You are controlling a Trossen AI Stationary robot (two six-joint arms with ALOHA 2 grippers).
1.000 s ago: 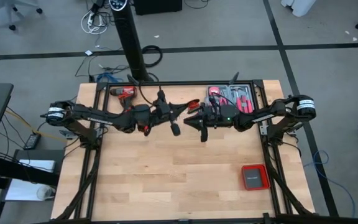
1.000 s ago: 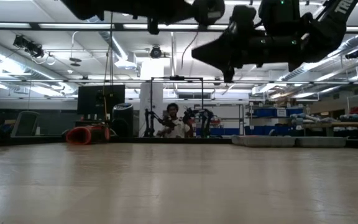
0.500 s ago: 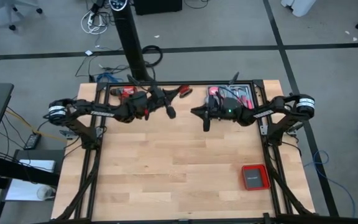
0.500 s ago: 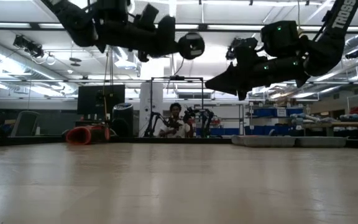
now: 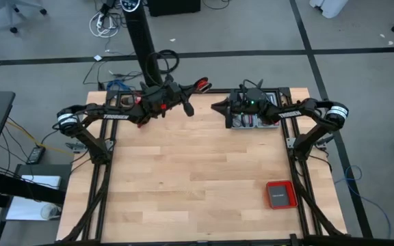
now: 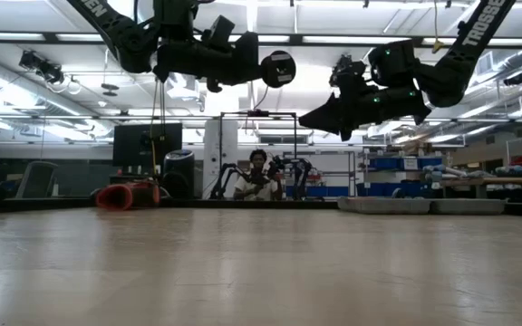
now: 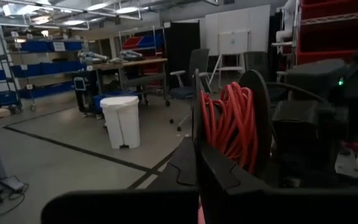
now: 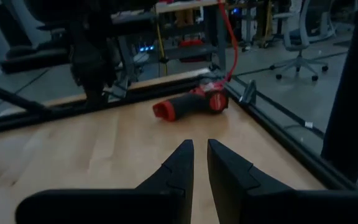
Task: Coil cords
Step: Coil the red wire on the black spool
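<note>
L pincer (image 5: 195, 87) raised at far edge pinching red cord coil (image 7: 229, 127); R pincer (image 5: 217, 108) slightly spread, empty.

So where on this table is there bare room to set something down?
The wooden table is bare across its middle and near side, from the left rail to the flat red box near the right corner. The far edge is crowded: the drill, the tool tray, and both arms hanging above.
</note>
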